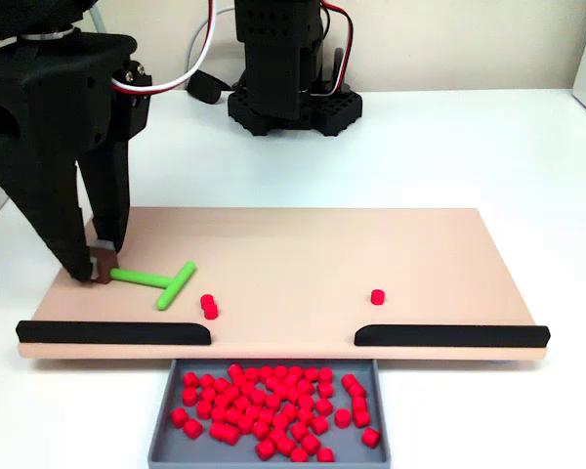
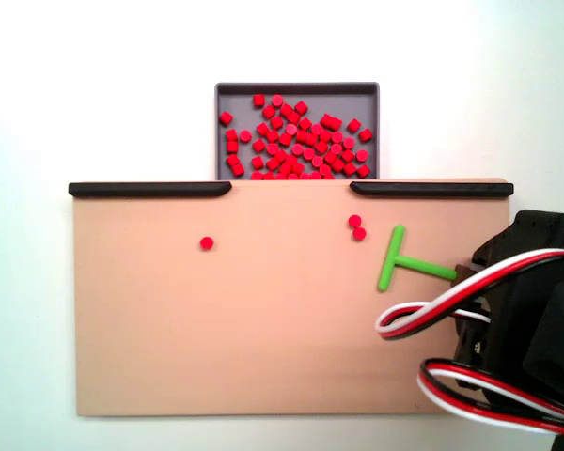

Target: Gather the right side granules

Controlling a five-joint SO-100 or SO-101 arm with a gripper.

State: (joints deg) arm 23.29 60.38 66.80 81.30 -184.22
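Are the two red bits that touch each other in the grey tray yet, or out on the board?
Out. The granules lie on the board, beside the green tool, short of the tray.

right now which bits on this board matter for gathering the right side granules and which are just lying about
In the job:
- pair of red granules touching each other
- green T-shaped tool, its stem end at the gripper, jaws closed on it
- grey tray past the gap in the black rails

Lying about:
- lone red granule
- heap of red granules in the tray
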